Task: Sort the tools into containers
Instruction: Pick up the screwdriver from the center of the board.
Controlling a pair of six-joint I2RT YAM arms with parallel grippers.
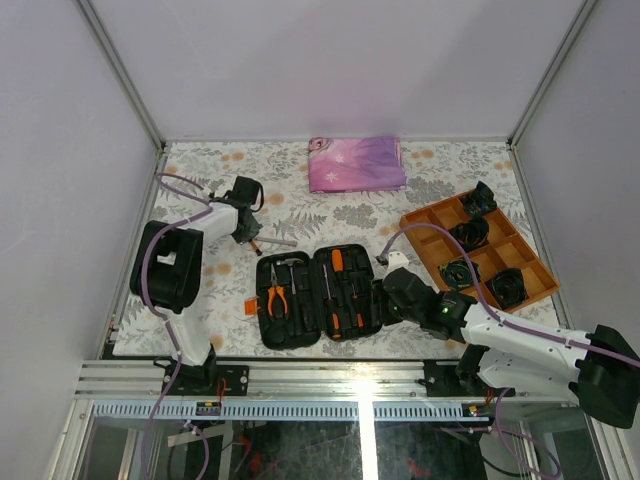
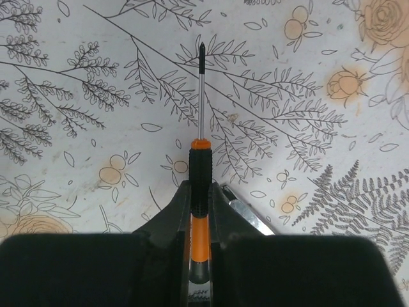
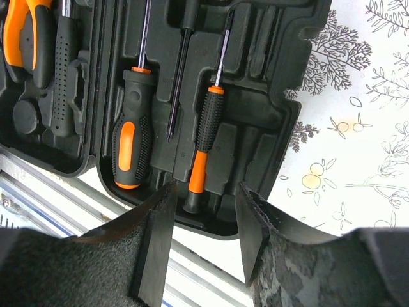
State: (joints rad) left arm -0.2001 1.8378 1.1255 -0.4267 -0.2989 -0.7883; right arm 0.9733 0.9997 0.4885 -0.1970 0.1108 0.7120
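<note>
Case open; L fingers grip slim screwdriver.
R fingers (image 3: 204,208) approx half open, holding nothing, over near-R corner of tool case (image 1: 316,338); pliers (image 1: 277,298) + other screwdrivers (image 3: 132,137) in slots. At case's 10 o'clock, L fingers (image 2: 199,199) clamped on orange/black screwdriver (image 2: 199,167) handle over floral table (image 1: 200,300). Orange tray (image 1: 420,222) at 2, pink cloth (image 1: 356,164) at 12.

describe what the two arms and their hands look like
Both arms have white link shells and bulky black joint housings. A lilac cable runs along the left arm, a similar one loops over the right arm, which shows a small green light. The left hand and right hand have black flat fingers; the right's look rough-textured.
</note>
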